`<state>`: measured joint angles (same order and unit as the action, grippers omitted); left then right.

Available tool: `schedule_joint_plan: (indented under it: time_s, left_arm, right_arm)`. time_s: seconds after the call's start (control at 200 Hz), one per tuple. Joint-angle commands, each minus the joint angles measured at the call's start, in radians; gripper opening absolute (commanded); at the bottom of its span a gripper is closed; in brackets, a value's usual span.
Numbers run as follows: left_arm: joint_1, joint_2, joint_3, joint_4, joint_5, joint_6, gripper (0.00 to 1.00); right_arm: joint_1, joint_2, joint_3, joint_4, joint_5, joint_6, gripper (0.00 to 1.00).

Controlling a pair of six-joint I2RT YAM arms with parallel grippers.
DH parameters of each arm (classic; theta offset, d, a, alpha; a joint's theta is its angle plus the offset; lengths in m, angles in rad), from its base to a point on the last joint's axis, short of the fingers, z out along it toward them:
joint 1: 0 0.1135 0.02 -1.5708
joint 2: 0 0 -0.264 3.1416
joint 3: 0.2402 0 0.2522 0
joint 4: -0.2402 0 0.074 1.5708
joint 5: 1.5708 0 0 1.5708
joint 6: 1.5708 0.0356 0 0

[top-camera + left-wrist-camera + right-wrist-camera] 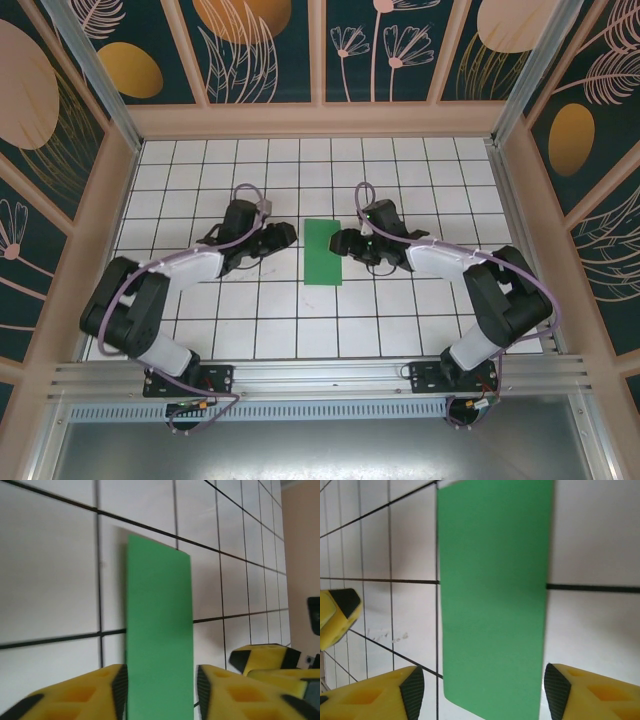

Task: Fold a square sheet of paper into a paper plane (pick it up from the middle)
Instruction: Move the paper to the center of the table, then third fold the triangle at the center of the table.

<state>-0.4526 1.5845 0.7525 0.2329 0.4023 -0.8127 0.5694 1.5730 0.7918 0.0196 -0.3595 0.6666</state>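
The green sheet of paper [322, 252] lies flat on the white grid table as a narrow upright rectangle, one tile wide and two long. My left gripper [289, 236] sits just left of it, and my right gripper [337, 243] is at its right edge. In the left wrist view the paper [159, 630] runs between the open yellow fingers [75, 695] of the left gripper [161, 690], which hold nothing. In the right wrist view the paper [492, 595] lies ahead of the wide-open right gripper [482, 690], its near corner slightly curled.
Wooden walls with dark floral panels enclose the table [200, 320]. An aluminium rail [320, 375] carries both arm bases at the near edge. The other arm's yellow fingers [265, 656] [335, 615] show at the edge of each wrist view.
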Motion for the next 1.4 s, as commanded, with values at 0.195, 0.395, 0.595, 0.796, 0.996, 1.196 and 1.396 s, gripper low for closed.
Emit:
schedule_joint_plan:
  time_s: [0.195, 0.395, 0.595, 0.796, 0.996, 1.196, 1.396]
  left_arm:
    - [-0.069, 0.266, 0.214, -0.040, -0.033, 0.015, 0.26]
    - [-0.069, 0.365, 0.273, -0.064, -0.048, 0.006, 0.20]
    - [-0.069, 0.396, 0.258, -0.111, -0.115, -0.001, 0.18]
    - [-0.069, 0.402, 0.225, -0.101, -0.143, -0.023, 0.16]
    - [-0.069, 0.408, 0.199, -0.097, -0.141, -0.025, 0.16]
    - [-0.069, 0.408, 0.188, -0.087, -0.137, -0.033, 0.15]
    - [-0.069, 0.407, 0.183, -0.088, -0.140, -0.030, 0.15]
  right_arm:
    - [-0.006, -0.042, -0.053, 0.047, 0.022, 0.130, 0.69]
    - [-0.005, -0.033, -0.048, 0.018, 0.034, 0.176, 0.66]
    - [0.013, -0.014, -0.021, -0.052, 0.056, 0.192, 0.63]
    - [0.036, 0.026, -0.009, -0.080, 0.042, 0.196, 0.59]
    - [0.063, 0.072, 0.028, -0.076, 0.014, 0.175, 0.54]
    - [0.078, 0.112, 0.065, -0.117, 0.047, 0.166, 0.51]
    - [0.072, 0.126, 0.103, -0.134, 0.095, 0.136, 0.52]
